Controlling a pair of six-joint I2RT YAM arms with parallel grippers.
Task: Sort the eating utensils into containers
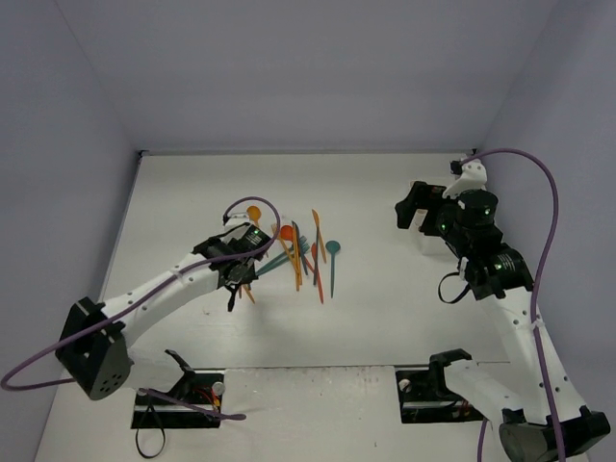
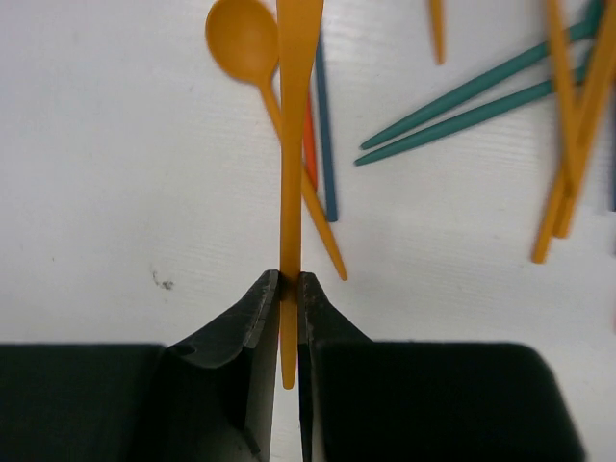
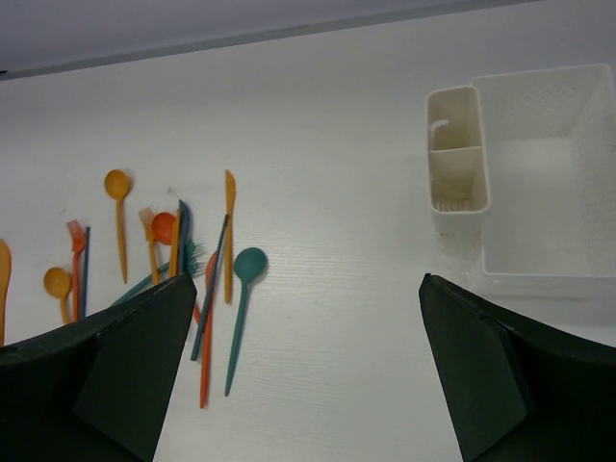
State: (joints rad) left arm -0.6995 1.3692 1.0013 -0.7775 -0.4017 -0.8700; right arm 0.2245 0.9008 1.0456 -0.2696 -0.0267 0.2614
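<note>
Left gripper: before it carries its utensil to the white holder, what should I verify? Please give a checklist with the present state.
1. Left gripper shut on the orange utensil: ok.
2. Held near the middle: not ok, held close to one end.
3. Utensil lifted clear of the orange spoon beneath: cannot tell.
4. Utensil type known: cannot tell, head out of frame.
5. White holder upright: ok.
6. Right gripper open, apart from the holder: ok.

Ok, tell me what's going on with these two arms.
The left gripper is shut on one orange utensil. The other utensils lie in a loose scatter on the table. The right gripper is open and holds nothing. It faces the white holder, which shows no utensils inside.
</note>
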